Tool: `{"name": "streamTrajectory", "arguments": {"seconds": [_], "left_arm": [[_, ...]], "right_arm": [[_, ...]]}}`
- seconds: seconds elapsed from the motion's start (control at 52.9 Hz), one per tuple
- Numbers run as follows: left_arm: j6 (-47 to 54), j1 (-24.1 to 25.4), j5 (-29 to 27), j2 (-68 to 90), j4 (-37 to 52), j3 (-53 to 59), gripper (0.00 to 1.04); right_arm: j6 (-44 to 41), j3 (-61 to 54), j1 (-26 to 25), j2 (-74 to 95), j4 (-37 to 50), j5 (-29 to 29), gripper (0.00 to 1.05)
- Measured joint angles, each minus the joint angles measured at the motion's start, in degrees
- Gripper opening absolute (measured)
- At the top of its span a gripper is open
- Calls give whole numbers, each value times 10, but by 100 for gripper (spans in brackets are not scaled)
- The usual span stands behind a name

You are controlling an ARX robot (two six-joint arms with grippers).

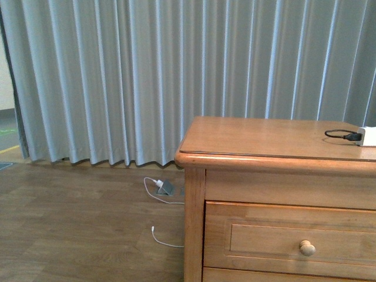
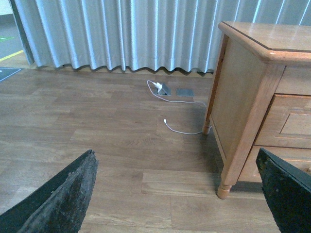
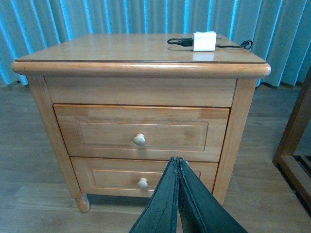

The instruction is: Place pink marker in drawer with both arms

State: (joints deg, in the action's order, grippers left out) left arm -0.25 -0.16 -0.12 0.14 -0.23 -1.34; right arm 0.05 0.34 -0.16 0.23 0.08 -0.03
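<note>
The pink marker is out of view in every frame. The honey-coloured cabinet (image 1: 264, 141) stands at the right of the front view. Its top drawer (image 3: 141, 133) is closed, with a round wooden knob (image 3: 139, 140); the knob also shows in the front view (image 1: 307, 248). My right gripper (image 3: 177, 161) is shut and empty, in front of the cabinet at the height of the lower drawer (image 3: 116, 177). My left gripper (image 2: 177, 194) is open and empty above the wooden floor, left of the cabinet's front leg (image 2: 224, 189). Neither arm shows in the front view.
A white charger block with a black cable (image 3: 204, 41) lies on the cabinet top, also seen in the front view (image 1: 367, 136). A white cable (image 2: 182, 131) and a floor socket (image 2: 163, 88) lie on the floor by grey curtains (image 1: 176, 76). A wooden frame (image 3: 296, 141) stands right of the cabinet.
</note>
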Motion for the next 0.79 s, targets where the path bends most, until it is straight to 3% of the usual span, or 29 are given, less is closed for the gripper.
{"name": "streamTrajectory", "arguments": {"seconds": [0.246, 0.756, 0.794], "left_arm": [[0, 0, 0, 0, 0, 0, 99], [0, 0, 0, 0, 0, 0, 99], [0, 0, 0, 0, 0, 0, 99]], "right_arm": [[-1, 0, 0, 0, 0, 0, 3], [0, 0, 0, 0, 0, 0, 96], [0, 0, 0, 0, 0, 0, 98]]}}
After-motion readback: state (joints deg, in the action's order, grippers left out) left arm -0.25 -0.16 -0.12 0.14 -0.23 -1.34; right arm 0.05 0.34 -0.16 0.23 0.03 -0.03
